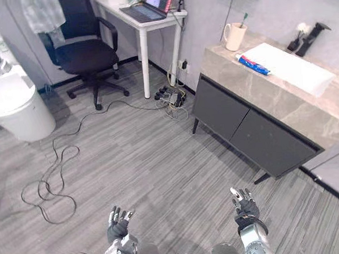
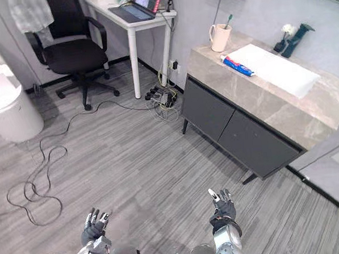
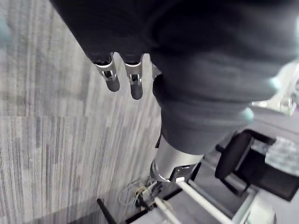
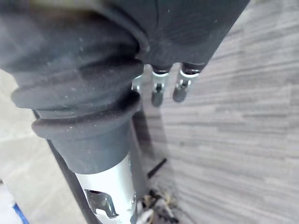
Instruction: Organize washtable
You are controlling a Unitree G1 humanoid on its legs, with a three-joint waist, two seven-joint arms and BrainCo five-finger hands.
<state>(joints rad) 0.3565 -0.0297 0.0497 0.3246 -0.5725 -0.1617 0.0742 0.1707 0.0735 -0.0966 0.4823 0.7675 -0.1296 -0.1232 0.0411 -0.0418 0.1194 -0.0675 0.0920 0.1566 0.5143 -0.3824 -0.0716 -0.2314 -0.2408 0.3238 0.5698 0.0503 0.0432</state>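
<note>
Two hands hover over the floor, left hand (image 1: 118, 219) and right hand (image 1: 243, 205) empty, fingers spread; well ahead, the counter (image 1: 259, 94) carries a cup (image 1: 233, 36) and a toothpaste tube (image 1: 252, 64)

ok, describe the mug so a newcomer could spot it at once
Start at the grey stone counter on the right, above the dark cabinet. At its far end, nearest the white desk, is a cream mug with a handle. It stands upright with a toothbrush poking out; the tube beside it lies flat.
</note>
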